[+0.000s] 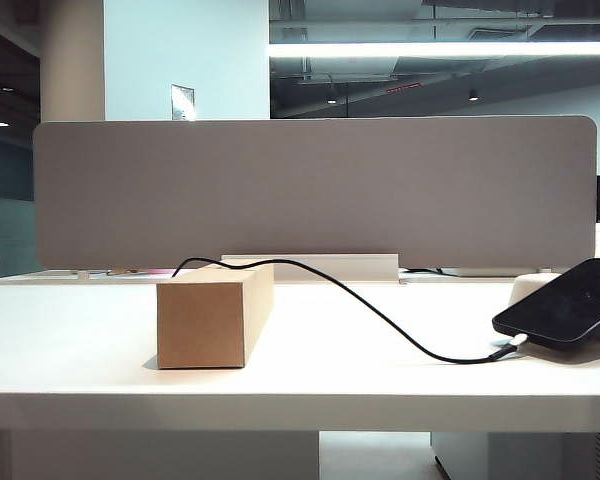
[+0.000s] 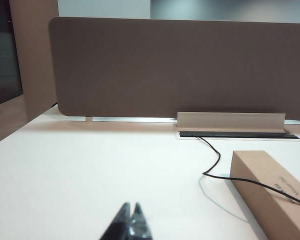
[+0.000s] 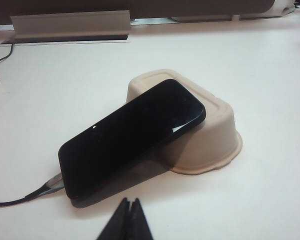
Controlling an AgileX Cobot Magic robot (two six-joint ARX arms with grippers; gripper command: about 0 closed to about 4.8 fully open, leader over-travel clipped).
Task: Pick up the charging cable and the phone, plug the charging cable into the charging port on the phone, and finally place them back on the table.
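Two grippers sit at the near edge of the table (image 1: 80, 330), neither holding anything; the left gripper (image 2: 130, 210) has its fingers pressed together into a dark point, hanging well above bare white surface; the right gripper (image 3: 129, 204) is likewise pinched shut on nothing.

Just beyond the right gripper's tips lies the phone (image 3: 132, 136), screen up and tilted; its far end rests on top of an upturned cream tray (image 3: 210, 135), its near end is down at the table close to the claw. From that near short edge, off to one side of the right gripper, the silvery plug of the charging cable (image 3: 51, 183) meets the phone; it looks seated in the charging port, though the slot itself is hidden by the plug and I cannot be sure how deep it goes.

Ahead of the left gripper and off to its side stands a cardboard box (image 2: 270, 192); the black cord drapes across the box's top, drops to the table beyond the claw, and runs back to a slot (image 2: 237, 134) under a beige cover at the foot of the grey partition panel (image 2: 180, 67); in the exterior view the same cord sags from the box down across the table to the phone at the far right.
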